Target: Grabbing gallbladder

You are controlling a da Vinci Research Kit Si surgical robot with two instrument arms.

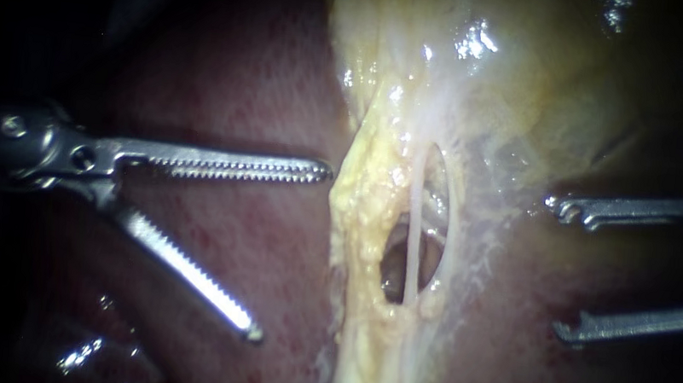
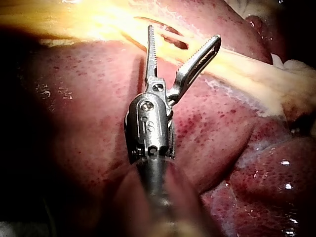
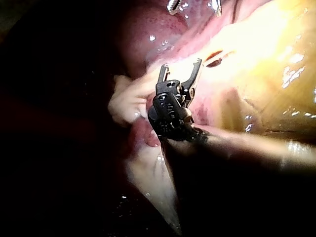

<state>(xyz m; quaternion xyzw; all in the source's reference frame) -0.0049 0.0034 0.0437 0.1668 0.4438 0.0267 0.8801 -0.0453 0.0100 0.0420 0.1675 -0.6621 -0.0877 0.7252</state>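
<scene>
Gallbladder (image 1: pixel 524 92) pale yellow, glistening wet; left instrument's hand (image 1: pixel 292 253) and right instrument's hand (image 1: pixel 556 267) both spread wide, gripping nothing.

Bare liver (image 1: pixel 267 243) either side of gallbladder (image 1: pixel 524 92)

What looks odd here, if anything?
An opening gapes in the yellow tissue strip below the gallbladder, with a thin tube running through it. The left instrument and right instrument are open, gripping nothing.
</scene>
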